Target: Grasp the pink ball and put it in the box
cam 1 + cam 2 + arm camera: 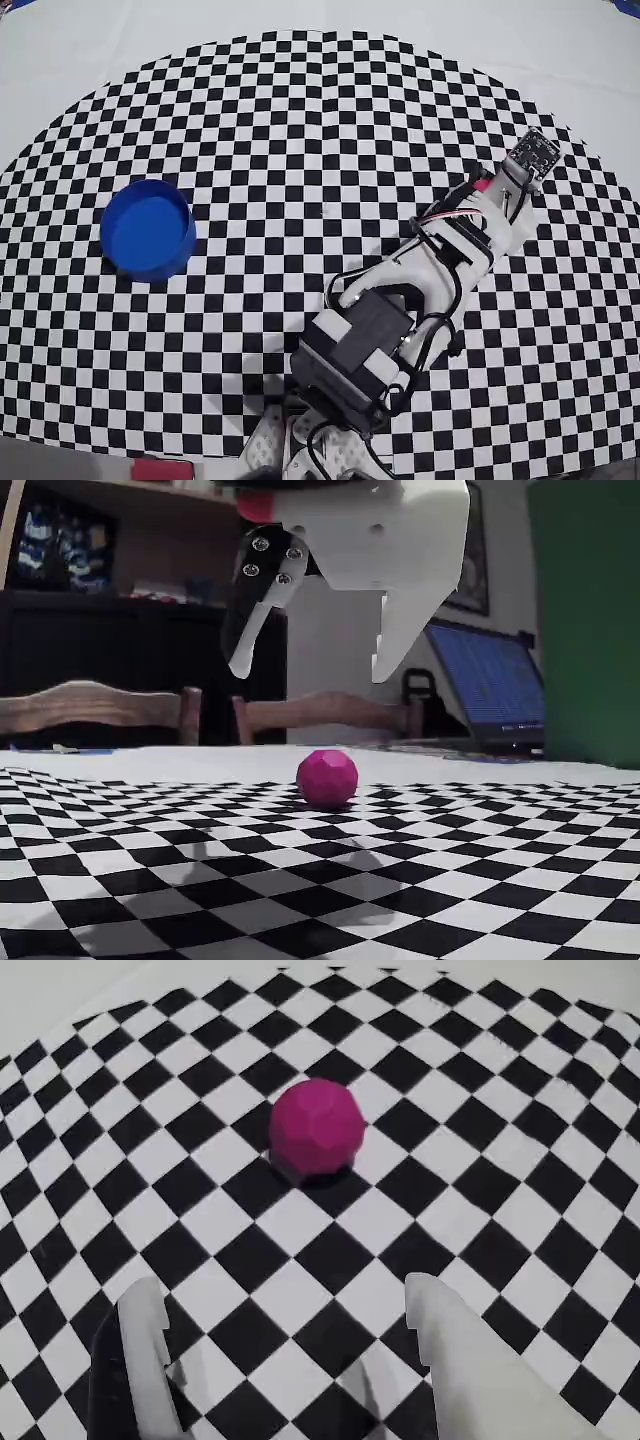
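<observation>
The pink ball [318, 1127] rests on the checkered mat, ahead of my gripper [282, 1285] in the wrist view. Both white fingers [145, 1350] stand wide apart with only mat between them. In the fixed view the gripper [312, 672] hangs open well above the ball [327, 777], not touching it. The box [148, 228], a round blue container, stands at the mat's left in the overhead view, far from the arm [440, 270], which reaches toward the upper right. The ball is hidden under the arm's end in the overhead view.
The checkered mat [300, 120] is round-edged with plain white table beyond it. Behind the table in the fixed view are wooden chairs [100, 705], an open laptop [490, 685] and a green surface [590, 620] at the right.
</observation>
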Controlling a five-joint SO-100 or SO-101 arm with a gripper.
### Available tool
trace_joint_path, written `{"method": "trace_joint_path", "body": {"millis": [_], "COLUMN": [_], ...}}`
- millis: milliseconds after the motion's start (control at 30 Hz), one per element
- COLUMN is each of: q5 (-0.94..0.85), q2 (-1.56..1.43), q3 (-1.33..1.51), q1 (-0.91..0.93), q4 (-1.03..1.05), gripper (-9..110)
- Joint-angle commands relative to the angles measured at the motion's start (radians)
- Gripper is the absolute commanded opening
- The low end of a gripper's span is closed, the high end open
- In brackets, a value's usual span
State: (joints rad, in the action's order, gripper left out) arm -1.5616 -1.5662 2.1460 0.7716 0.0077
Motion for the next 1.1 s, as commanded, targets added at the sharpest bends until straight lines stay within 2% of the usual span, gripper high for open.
{"method": "trace_joint_path", "body": {"millis": [0,1067], "q5": [0.003,0.000], "q2": [0.003,0.304], "q3": [-0.055,-0.351], "q1": [0.015,0.017], "q4": [-0.015,-0.015], "gripper": [28,28]}}
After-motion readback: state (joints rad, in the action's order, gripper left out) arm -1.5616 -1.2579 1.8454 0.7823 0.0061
